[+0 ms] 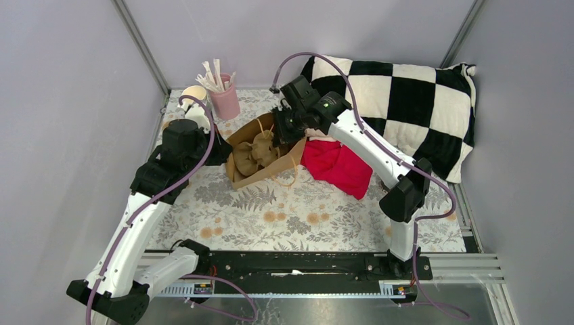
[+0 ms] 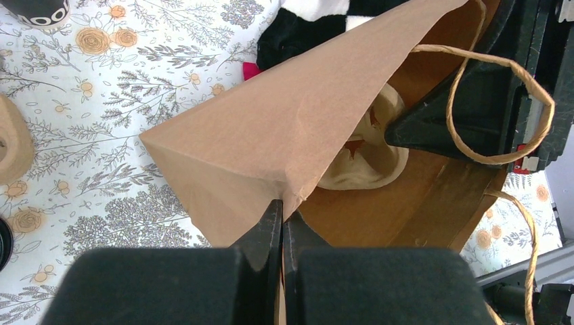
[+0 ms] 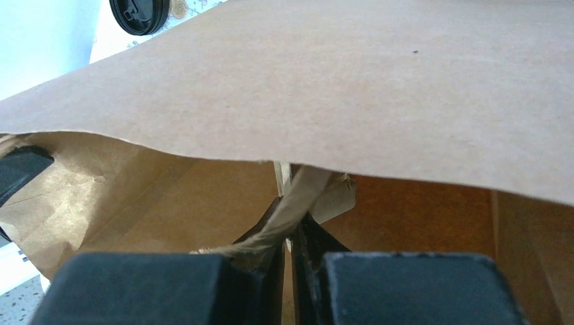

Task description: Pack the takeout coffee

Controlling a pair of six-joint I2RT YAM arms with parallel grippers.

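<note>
The brown paper bag (image 1: 260,157) lies on the floral cloth with its mouth held apart and a crumpled pale item (image 2: 365,162) inside. My left gripper (image 2: 283,206) is shut on the bag's left rim (image 2: 271,135). My right gripper (image 3: 292,217) reaches into the bag, jaws a sliver apart, with the twine handle (image 3: 298,196) draped over one finger. The takeout coffee (image 2: 40,10) is a dark cup with white marks on the cloth outside the bag, cut off by the frame's corner. A round black lid (image 3: 139,13) shows past the bag. The arms hide the coffee from above.
A pink cup of wooden sticks (image 1: 225,101) and cream cups (image 1: 194,95) stand at the back left. A red cloth (image 1: 337,168) lies right of the bag, before a black-and-white checked pillow (image 1: 399,101). A tan object (image 2: 10,145) sits at the left wrist view's left edge.
</note>
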